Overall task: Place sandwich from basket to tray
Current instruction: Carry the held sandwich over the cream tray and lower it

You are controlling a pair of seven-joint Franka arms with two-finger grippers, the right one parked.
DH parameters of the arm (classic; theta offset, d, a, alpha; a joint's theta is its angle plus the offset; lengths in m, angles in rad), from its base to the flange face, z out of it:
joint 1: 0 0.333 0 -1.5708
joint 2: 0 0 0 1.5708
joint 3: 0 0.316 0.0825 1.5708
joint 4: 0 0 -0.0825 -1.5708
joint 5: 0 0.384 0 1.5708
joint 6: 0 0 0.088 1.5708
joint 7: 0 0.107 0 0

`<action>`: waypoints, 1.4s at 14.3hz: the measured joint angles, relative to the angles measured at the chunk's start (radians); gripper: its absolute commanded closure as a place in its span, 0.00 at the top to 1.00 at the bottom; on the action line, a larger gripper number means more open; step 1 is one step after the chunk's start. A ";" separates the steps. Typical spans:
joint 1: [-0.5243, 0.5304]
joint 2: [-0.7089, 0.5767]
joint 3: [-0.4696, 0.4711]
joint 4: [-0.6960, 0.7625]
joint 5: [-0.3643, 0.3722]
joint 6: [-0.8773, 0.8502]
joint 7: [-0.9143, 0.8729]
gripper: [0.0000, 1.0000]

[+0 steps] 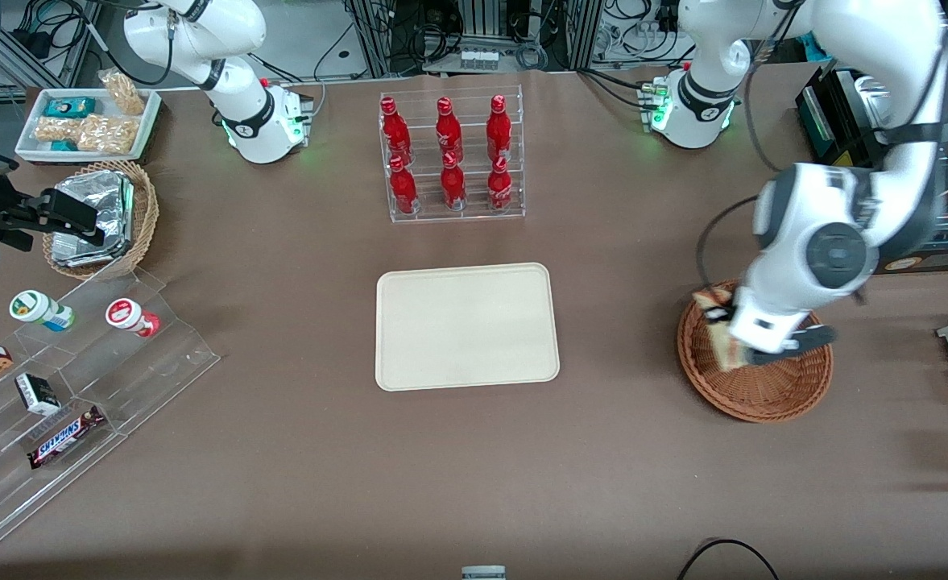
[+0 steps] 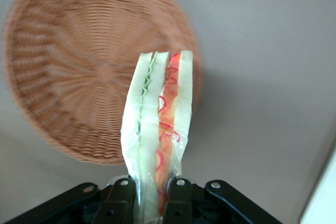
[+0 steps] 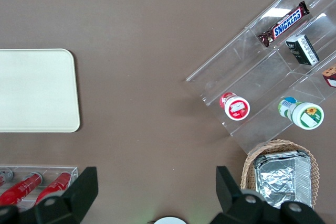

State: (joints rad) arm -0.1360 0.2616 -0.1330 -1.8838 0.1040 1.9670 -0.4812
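**One sandwich held above one basket**

One sandwich (image 2: 157,129) is gripped at its lower end by the gripper (image 2: 153,195), whose two fingers (image 2: 178,200) are pressed against the wrapped bread on either side. The wedge is held clear of the basket (image 1: 763,387), above its rim toward the tray. Nothing else is seen inside the basket in the wrist view. One tray (image 1: 467,326) is laid flat mid-table, well apart from the basket. Six red bottles (image 1: 447,153) are stood in one clear rack (image 1: 453,211), farther from the front camera than the tray.
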 measured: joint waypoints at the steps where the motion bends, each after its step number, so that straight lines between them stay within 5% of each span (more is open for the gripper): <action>1: -0.039 0.017 -0.004 0.008 -0.014 0.002 0.016 0.00; 5: -0.196 0.121 -0.024 0.079 -0.173 0.093 0.014 0.00; 7: -0.291 0.183 -0.026 0.114 -0.185 0.188 -0.074 0.00; 12: -0.493 0.347 -0.024 0.279 -0.176 0.279 -0.305 0.00; 16: -0.567 0.458 -0.022 0.399 -0.030 0.278 -0.493 0.00; 18: -0.574 0.486 -0.022 0.416 -0.014 0.278 -0.515 0.04; 19: -0.574 0.497 -0.021 0.420 -0.014 0.278 -0.516 0.25; 20: -0.574 0.506 -0.021 0.422 -0.014 0.278 -0.519 0.97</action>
State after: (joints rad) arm -0.7100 0.7672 -0.1539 -1.4614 0.0896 2.2446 -1.0003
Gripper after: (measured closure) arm 0.846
